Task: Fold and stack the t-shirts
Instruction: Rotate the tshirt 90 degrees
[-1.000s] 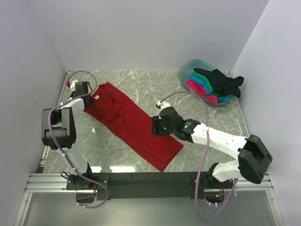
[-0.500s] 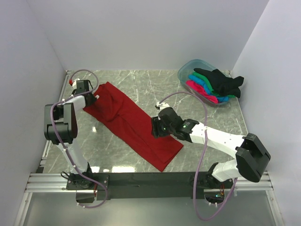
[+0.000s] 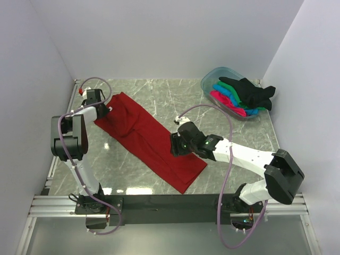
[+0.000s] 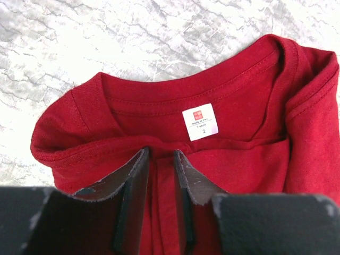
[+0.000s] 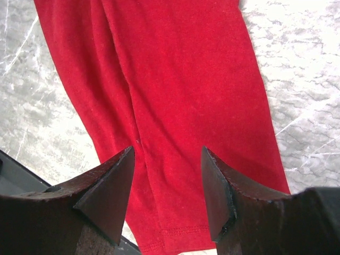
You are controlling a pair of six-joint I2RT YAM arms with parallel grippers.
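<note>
The dark red shirt (image 3: 149, 141) lies slantwise on the counter (image 3: 175, 93) as a long narrow strip. It looks folded in lengthwise but not yet across. The left pincer (image 4: 161, 154) sits at the collar with its jaws narrow; I cannot tell whether it pinches cloth. The right pincer (image 5: 167, 151) hangs wide over the hem end, holding nothing. The other shirts (image 3: 249, 93), black, green, blue and pink, lie crumpled in the tub (image 3: 204, 84). By my reckoning one is half done, four are untouched, and no stack is begun.
</note>
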